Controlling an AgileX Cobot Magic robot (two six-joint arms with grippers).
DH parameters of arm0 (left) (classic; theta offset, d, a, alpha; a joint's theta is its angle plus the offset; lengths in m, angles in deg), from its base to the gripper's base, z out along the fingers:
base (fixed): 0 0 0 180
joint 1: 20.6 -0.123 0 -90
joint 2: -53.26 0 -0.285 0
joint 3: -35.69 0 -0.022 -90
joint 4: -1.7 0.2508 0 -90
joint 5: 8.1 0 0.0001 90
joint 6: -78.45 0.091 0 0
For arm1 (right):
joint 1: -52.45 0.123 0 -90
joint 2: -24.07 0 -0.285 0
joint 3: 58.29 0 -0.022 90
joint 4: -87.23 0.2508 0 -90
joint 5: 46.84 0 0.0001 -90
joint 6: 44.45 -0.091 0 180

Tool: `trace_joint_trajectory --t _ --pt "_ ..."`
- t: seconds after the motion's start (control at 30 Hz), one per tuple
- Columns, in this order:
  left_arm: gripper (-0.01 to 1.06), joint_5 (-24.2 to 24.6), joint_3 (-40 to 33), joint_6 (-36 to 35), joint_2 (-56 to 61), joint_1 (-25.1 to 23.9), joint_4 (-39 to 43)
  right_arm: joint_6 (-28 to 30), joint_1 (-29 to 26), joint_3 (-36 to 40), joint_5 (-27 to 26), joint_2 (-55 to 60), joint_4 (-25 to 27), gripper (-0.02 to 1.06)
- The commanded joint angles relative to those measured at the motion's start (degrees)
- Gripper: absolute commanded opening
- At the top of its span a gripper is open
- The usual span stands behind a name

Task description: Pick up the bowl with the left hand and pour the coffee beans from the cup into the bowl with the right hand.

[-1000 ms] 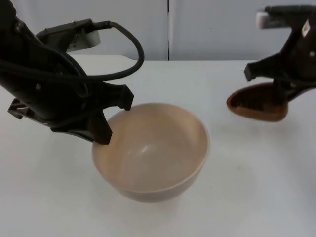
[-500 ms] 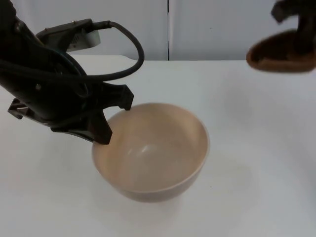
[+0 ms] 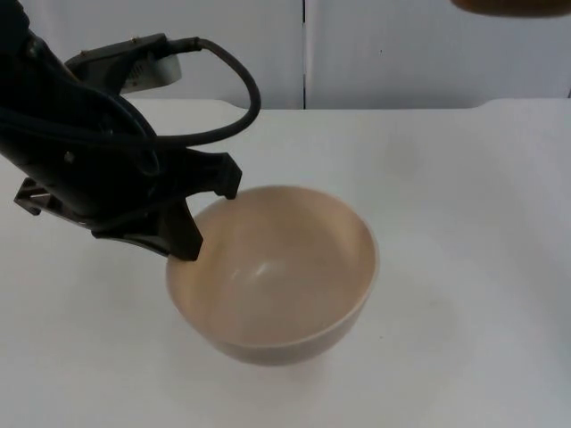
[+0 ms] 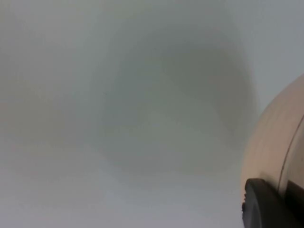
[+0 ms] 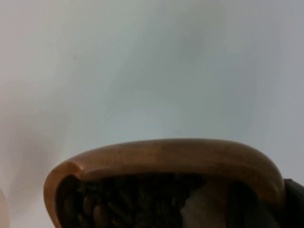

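Top view: the left claw (image 3: pixel 207 218) is closed on the far-left rim of the cream bowl (image 3: pixel 272 272), one finger inside the rim and one outside. The bowl's inside holds nothing, and it sits over the white tabletop (image 3: pixel 464 267). At the upper edge a brown sliver of the cup (image 3: pixel 508 6) appears against the grey partition wall (image 3: pixel 401 53).

Left wrist view: the bowl's outer wall (image 4: pixel 270 142) curves beside a black fingertip (image 4: pixel 268 204), with a soft shadow on the tabletop beneath.

Right wrist view: the wooden cup (image 5: pixel 166 159) is seen close, coffee beans (image 5: pixel 114 202) dark inside it, above the tabletop. The right claw is closed on it.
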Motion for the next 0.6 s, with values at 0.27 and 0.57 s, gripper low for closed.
trace_joint_trajectory --t 0.27,0.57 --pt "0.0 -0.2 0.1 -0.2 0.6 0.4 -0.9 0.9 6.1 -0.4 0.3 -0.2 -0.5 0.0" --pt "0.0 -0.1 0.1 -0.2 0.6 0.4 -0.9 0.9 15.2 -0.4 0.3 4.0 -4.9 0.0"
